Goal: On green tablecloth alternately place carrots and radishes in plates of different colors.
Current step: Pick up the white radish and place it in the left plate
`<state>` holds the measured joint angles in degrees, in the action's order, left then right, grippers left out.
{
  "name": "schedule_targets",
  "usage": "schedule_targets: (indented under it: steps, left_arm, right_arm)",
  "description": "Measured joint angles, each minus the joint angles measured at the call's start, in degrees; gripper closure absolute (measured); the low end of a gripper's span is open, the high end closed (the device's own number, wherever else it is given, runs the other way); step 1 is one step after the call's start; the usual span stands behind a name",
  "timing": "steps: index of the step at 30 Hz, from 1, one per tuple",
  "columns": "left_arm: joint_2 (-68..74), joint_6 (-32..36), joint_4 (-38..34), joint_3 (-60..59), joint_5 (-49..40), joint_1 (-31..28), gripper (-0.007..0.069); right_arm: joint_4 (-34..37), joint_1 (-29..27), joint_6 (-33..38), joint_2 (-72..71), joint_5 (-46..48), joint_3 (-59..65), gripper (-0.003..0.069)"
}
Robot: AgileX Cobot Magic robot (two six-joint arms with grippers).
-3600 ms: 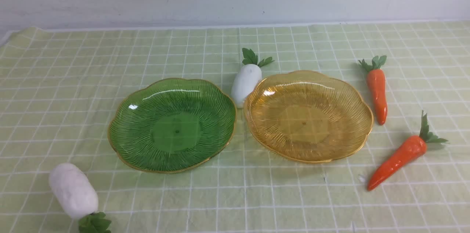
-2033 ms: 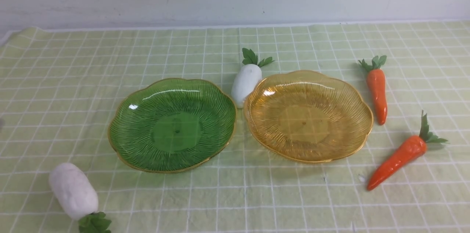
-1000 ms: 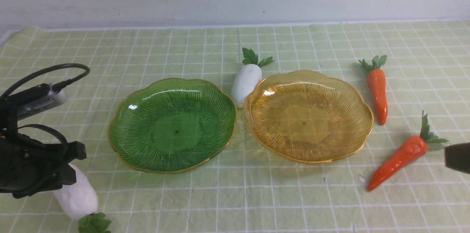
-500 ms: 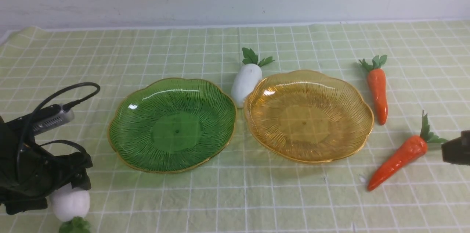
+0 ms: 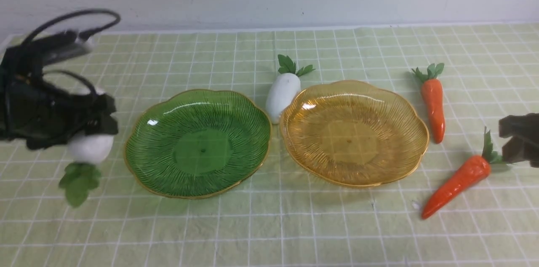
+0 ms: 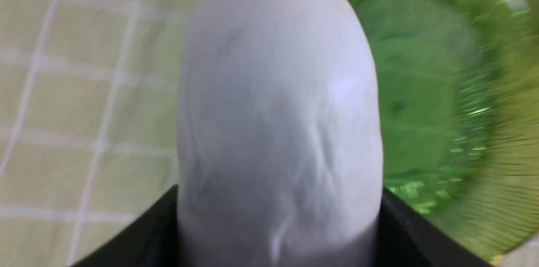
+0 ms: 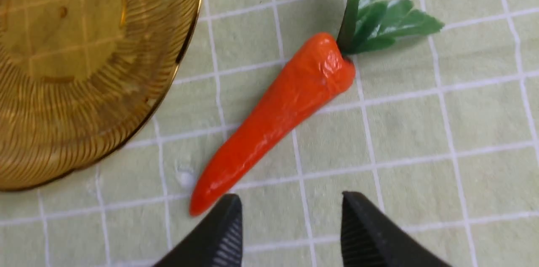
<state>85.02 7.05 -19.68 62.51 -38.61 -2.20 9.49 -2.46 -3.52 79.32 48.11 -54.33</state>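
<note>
White radish (image 5: 90,149) hangs gripped in my left claw (image 5: 96,121) just left of the green plate (image 5: 236,161), so next, I reckon, swing it over that plate and release; right claw (image 7: 291,206) gapes empty.

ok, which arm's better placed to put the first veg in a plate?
Left. The left gripper is shut on a radish, held in the air right beside the green plate. The right gripper is open near a carrot, with nothing grasped yet.
</note>
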Motion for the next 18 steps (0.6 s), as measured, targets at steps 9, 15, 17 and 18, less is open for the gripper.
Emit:
schedule_targets:
  steps: [9, 15, 17, 18]
  left_arm:
    - [12.0, 7.3, -5.8, 8.5, 2.3, 7.6, 0.0167]
    - [19.9, 7.5, -5.9, 10.4, 5.1, 9.2, 0.0118]
    - [21.2, 7.6, -5.9, 11.1, 4.9, 9.2, 0.0073]
    - [21.5, 7.6, -5.9, 11.4, 4.7, 9.2, 0.0051]
  right_arm:
    - [2.9, 0.0, -4.8, 15.7, -12.2, -0.2, 0.0148]
    - [5.7, 0.0, -4.8, 22.3, -16.5, -0.5, 0.0146]
    - [6.3, 0.0, -4.8, 23.7, -17.7, -0.6, 0.0146]
    - [6.3, 0.0, -4.6, 24.1, -17.8, -0.6, 0.0147]
